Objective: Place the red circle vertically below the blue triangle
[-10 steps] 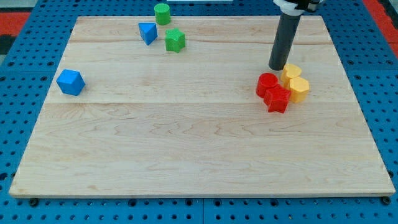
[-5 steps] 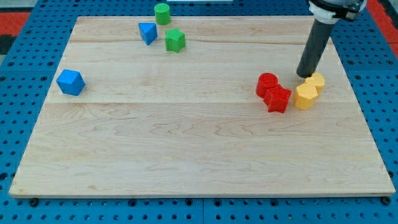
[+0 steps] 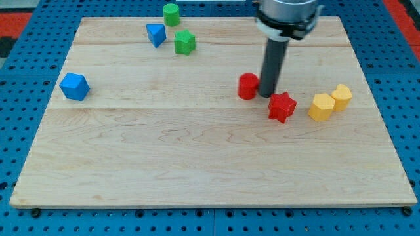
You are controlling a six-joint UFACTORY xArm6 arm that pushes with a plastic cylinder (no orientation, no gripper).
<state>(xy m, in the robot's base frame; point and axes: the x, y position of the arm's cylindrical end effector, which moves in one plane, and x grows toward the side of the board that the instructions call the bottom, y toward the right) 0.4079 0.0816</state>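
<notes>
The red circle (image 3: 248,86) lies right of the board's middle, in the upper half. My tip (image 3: 266,95) rests on the board touching the circle's right side. The blue triangle (image 3: 155,34) lies near the view's top, left of centre, far up and left of the circle. A red star (image 3: 281,107) lies just right of and below my tip.
A green circle (image 3: 171,14) and a green star (image 3: 185,42) sit beside the blue triangle. A blue cube-like block (image 3: 74,86) lies at the view's left. Two yellow blocks (image 3: 321,107) (image 3: 341,96) lie at the right. The wooden board (image 3: 210,170) ends on a blue pegboard.
My tip swung right past the yellow blocks, pushing them right, then came back left. It has pushed the red circle left, away from the red star, which also shifted left.
</notes>
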